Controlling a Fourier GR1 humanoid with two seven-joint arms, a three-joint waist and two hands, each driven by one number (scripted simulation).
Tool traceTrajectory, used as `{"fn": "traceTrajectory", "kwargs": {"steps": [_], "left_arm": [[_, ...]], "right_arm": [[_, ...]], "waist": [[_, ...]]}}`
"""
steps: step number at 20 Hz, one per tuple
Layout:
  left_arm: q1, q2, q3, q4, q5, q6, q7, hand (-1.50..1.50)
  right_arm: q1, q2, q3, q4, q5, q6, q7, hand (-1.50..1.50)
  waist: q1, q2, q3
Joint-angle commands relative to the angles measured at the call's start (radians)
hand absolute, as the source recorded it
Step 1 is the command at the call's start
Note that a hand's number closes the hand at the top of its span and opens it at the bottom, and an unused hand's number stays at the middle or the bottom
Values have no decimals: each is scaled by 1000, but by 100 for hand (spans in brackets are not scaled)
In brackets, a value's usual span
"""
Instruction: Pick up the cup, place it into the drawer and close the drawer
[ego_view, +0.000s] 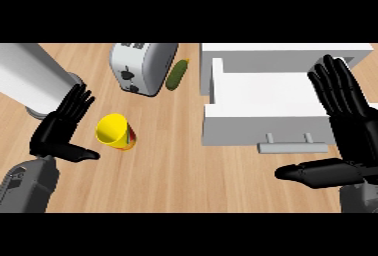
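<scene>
A yellow cup with a red-patterned side stands upright on the wooden counter's left half, its open mouth facing up, well apart from the white drawer, which stands pulled open toward the counter's right edge, its grey handle at the front.

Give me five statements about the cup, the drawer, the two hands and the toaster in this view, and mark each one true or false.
1. The yellow cup stands on the wooden counter, outside the drawer. True.
2. The white drawer is pushed shut. False: it is pulled open, its handle towards the robot.
3. The left hand is curled round the cup. False: its fingers are straight and it is just left of the cup.
4. The right hand is open and holds nothing. True.
5. A green vegetable lies inside the drawer. False: it lies on the counter beside the toaster.
</scene>
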Motion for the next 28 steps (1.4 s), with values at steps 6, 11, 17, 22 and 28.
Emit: {"fn": "traceTrajectory", "kwargs": {"steps": [6,11,17,22,28], "left_arm": [[-164,29,12,476,-143,-19,-280,-150],[-223,42,11,682,-221,33,-444,-150],[-224,14,6,768,-254,79,-572,-150],[-251,26,12,793,-253,43,-588,-150],[-242,-3,13,796,-258,52,-651,-150]], "right_arm": [[-82,0,-34,58,-21,3,6,-150],[-106,-33,-55,51,-44,25,53,-150],[-85,-16,-32,52,-33,32,29,-150],[-83,-12,-29,82,-13,35,-11,-150],[-140,-11,-15,25,-13,2,81,-150]], "waist": [[-5,2,-1],[-13,5,-2],[-25,11,-3],[-31,15,-4],[-31,14,-5]]}}
